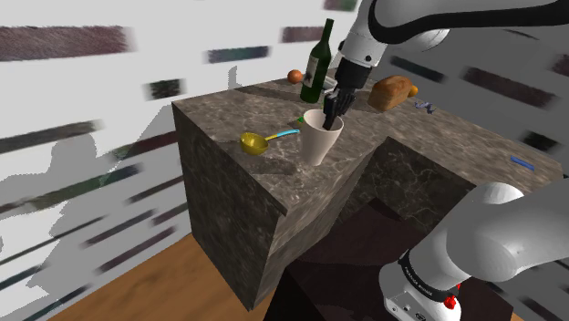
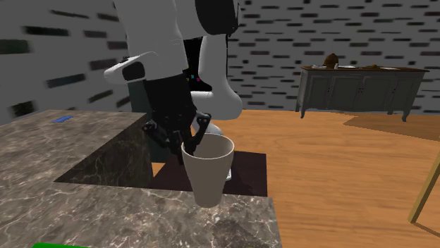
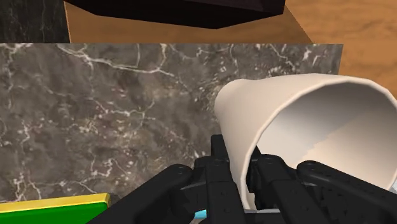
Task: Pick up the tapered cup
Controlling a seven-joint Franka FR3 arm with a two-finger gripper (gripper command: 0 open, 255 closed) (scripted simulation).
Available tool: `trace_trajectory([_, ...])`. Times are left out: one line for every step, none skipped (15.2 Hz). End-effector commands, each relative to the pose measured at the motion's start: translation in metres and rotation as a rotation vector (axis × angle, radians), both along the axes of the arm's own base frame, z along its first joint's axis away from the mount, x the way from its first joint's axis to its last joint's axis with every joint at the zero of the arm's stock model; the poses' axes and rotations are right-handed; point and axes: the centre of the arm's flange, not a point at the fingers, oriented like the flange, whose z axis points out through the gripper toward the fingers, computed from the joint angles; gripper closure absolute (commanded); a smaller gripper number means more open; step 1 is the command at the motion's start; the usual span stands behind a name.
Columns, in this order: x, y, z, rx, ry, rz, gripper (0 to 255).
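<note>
The tapered cup [image 1: 321, 141] is off-white and stands upright on the dark marble counter [image 1: 232, 196], near its front corner. My black gripper [image 1: 330, 111] comes down onto the cup's far rim. In the second exterior view the gripper [image 2: 189, 144] straddles the rim of the cup [image 2: 206, 172], one finger inside and one outside. In the wrist view the cup [image 3: 299, 121] has its wall running between the fingers [image 3: 219, 175], which clasp it closely at the gripper [image 3: 245, 178].
Behind the cup stand a green wine bottle [image 1: 316, 66], an orange [image 1: 295, 77] and a bread loaf [image 1: 392, 91]. A yellow scoop [image 1: 255, 141] with a cyan handle lies beside the cup. The counter edge drops to a wooden floor [image 2: 338, 162]. A grey sideboard [image 2: 356, 88] stands far off.
</note>
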Motion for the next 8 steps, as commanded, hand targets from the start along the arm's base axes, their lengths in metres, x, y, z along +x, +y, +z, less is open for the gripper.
trace_trajectory([0.001,0.000,0.010,0.000,0.000,0.000,255])
trace_trajectory([0.001,0.000,0.015,0.000,0.000,0.000,255])
trace_trajectory([0.001,0.000,0.021,0.000,0.000,0.000,255])
trace_trajectory([0.001,0.000,0.026,0.000,0.000,0.000,255])
trace_trajectory([0.001,0.000,0.031,0.000,0.000,0.000,255])
trace_trajectory([0.001,0.000,0.037,0.000,0.000,0.000,255])
trace_trajectory([0.001,0.000,0.037,0.000,0.000,0.000,255])
trace_trajectory([0.001,0.000,0.037,0.000,0.000,0.000,255])
